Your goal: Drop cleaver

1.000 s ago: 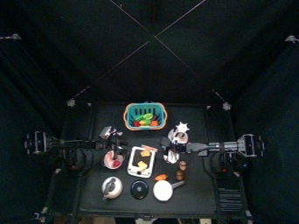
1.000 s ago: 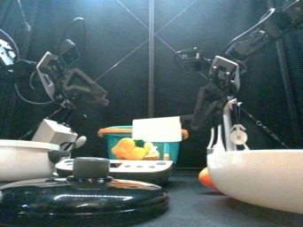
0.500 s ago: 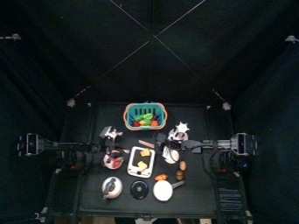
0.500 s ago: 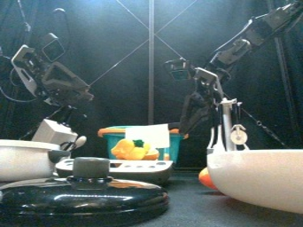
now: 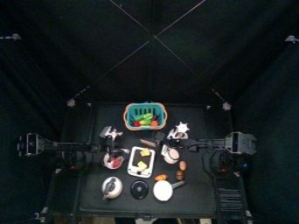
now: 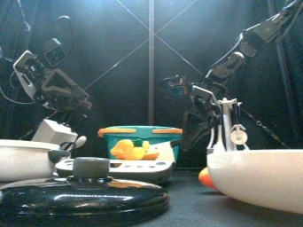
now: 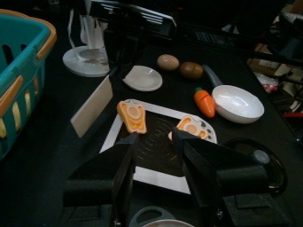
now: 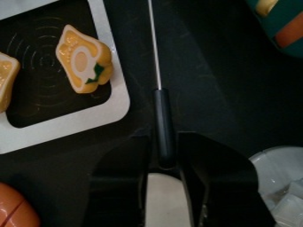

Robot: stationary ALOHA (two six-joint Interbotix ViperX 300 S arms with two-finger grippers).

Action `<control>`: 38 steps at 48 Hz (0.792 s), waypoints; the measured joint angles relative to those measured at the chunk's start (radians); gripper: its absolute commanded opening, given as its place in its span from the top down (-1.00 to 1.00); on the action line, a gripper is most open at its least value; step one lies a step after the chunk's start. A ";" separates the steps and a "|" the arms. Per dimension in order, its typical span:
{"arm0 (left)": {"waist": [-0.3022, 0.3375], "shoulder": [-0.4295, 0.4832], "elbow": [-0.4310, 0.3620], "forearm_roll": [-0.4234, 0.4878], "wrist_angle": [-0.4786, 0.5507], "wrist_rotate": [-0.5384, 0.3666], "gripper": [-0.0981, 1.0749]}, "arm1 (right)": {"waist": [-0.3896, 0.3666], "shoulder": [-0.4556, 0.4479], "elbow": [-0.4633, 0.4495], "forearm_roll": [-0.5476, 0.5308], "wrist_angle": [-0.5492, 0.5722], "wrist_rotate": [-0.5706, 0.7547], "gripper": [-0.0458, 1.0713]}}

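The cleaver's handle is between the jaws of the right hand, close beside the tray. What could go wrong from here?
1. The cleaver seems to stand on its edge next to the tray. It may tip over onto the tray and knock the toy food.
2. Its handle sits between the open jaws of the right hand. A crooked retreat could catch the handle and drag the cleaver.

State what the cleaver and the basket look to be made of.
Cleaver: seen edge-on, a thin pale blade with a dull sheen and a dark matte handle; likely toy plastic, though metal is possible.
Basket: teal, smooth, orange rim and moulded slots, most likely plastic.
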 measured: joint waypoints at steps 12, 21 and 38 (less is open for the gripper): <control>0.002 0.000 0.000 -0.002 0.005 0.000 -0.46 | 0.000 0.002 -0.002 0.005 0.000 0.000 -0.61; 0.002 0.000 0.000 -0.003 0.005 0.000 -0.47 | 0.000 0.002 -0.014 -0.012 0.000 -0.006 -0.61; 0.002 0.000 0.000 -0.014 0.021 0.000 -0.46 | 0.052 0.002 -0.054 -0.077 0.002 -0.011 -0.61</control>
